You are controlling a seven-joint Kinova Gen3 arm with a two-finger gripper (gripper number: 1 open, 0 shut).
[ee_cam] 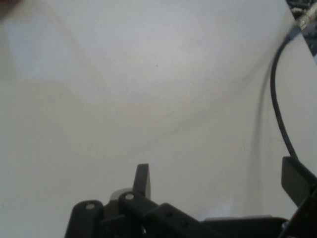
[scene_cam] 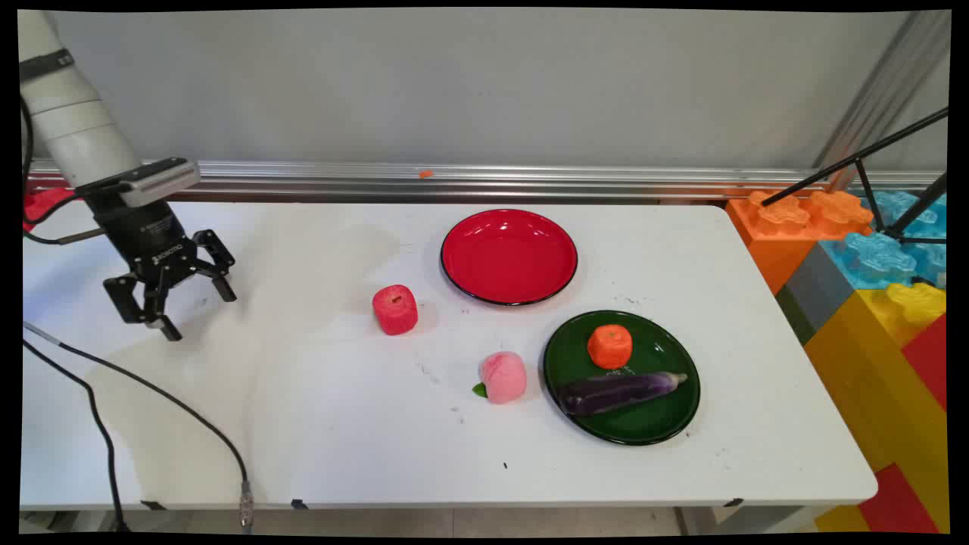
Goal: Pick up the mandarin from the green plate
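Observation:
My black gripper (scene_cam: 198, 312) hangs open over the left part of the white table (scene_cam: 303, 424), with nothing between its fingers. In the hand view the gripper (ee_cam: 220, 181) looks at white tabletop and a black cable. The nearest thing is a red apple (scene_cam: 394, 309), well to its right. Farther right lies a pink peach (scene_cam: 503, 376) with a green leaf. An empty red plate (scene_cam: 509, 256) sits behind them. A green plate (scene_cam: 666, 412) holds an orange fruit (scene_cam: 610, 346) and a purple eggplant (scene_cam: 619, 390).
Black cables (scene_cam: 159, 393) trail from the arm across the table's left front and over its near edge; one cable (ee_cam: 277, 104) shows in the hand view. Big coloured blocks (scene_cam: 870, 288) and a black tripod (scene_cam: 870, 170) stand past the right edge. A metal rail (scene_cam: 484, 178) runs along the back.

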